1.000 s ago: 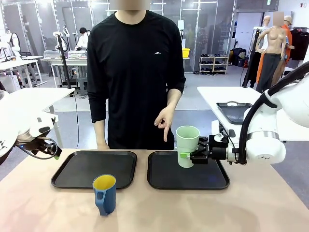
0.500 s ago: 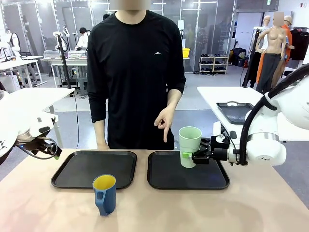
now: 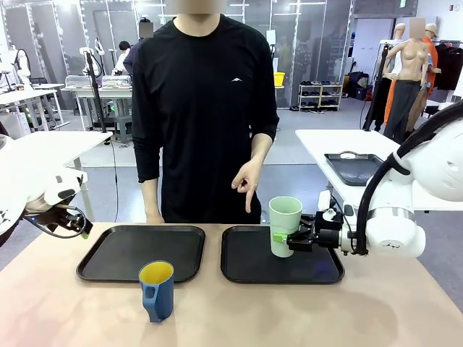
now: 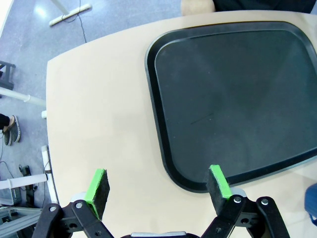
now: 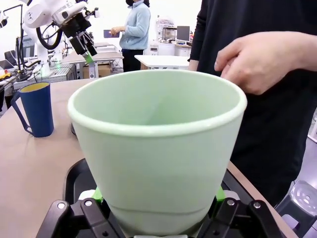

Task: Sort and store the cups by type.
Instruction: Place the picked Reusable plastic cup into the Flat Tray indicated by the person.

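The pale mint-green tumbler (image 3: 285, 220) stands upright low over the back of the right black tray (image 3: 253, 269), with my right gripper (image 3: 283, 237) shut on its lower part. Whether it touches the tray I cannot tell. In the right wrist view the tumbler (image 5: 158, 144) sits between the green pads (image 5: 97, 194). The dark blue mug (image 3: 157, 289) with a yellow inside stands on the table in front of the left tray (image 3: 116, 253). My left gripper (image 3: 78, 225) hovers open over the table's left end; in its own view the left gripper (image 4: 157, 183) has nothing between its fingers.
A person stands at the far side, one hand (image 3: 246, 184) pointing down just behind the right tray. That hand (image 5: 257, 59) is close beside the tumbler. The left tray (image 4: 233, 99) is bare. The blue mug (image 5: 35, 109) stands a little left of the middle.
My right gripper has carried the tumbler slightly right and a little lower over the right tray. The left arm, the mug and the person's hand have stayed still.
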`<state>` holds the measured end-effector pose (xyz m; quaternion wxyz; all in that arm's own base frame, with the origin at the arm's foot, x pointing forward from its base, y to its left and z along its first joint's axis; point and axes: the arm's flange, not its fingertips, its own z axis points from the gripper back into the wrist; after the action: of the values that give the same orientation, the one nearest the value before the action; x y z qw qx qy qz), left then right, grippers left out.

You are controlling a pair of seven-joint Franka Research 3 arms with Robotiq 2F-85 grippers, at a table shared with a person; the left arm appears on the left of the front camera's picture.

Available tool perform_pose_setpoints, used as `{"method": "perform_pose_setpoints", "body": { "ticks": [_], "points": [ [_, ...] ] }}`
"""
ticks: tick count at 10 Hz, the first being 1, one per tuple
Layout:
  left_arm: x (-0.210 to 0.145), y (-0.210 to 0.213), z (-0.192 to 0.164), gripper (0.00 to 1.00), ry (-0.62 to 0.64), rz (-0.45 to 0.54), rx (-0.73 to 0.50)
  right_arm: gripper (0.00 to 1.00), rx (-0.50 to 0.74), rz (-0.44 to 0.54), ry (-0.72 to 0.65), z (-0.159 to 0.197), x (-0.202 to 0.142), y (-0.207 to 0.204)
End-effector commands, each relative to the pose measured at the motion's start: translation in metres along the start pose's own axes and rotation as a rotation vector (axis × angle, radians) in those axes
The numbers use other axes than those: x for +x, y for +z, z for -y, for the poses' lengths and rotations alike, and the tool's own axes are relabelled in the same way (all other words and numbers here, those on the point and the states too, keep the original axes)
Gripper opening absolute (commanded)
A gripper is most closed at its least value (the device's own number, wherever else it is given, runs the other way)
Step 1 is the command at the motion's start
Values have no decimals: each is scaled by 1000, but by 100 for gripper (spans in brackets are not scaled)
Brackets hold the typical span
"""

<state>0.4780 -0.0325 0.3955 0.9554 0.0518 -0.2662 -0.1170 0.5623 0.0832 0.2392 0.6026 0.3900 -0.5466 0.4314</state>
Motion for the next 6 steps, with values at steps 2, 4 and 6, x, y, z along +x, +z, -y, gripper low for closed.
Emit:
{"method": "perform_pose_setpoints", "body": {
  "ticks": [2, 4, 6],
  "points": [
    [0, 2, 0, 100, 1, 4, 2, 85, -42, 31, -10, 9, -13, -7],
    [0, 2, 0, 100, 1, 4, 2, 85, -45, 31, -14, 10, -19, -6],
    [0, 2, 0, 100, 1, 4, 2, 90, -45, 27, -19, 10, -22, -6]
  ]
}}
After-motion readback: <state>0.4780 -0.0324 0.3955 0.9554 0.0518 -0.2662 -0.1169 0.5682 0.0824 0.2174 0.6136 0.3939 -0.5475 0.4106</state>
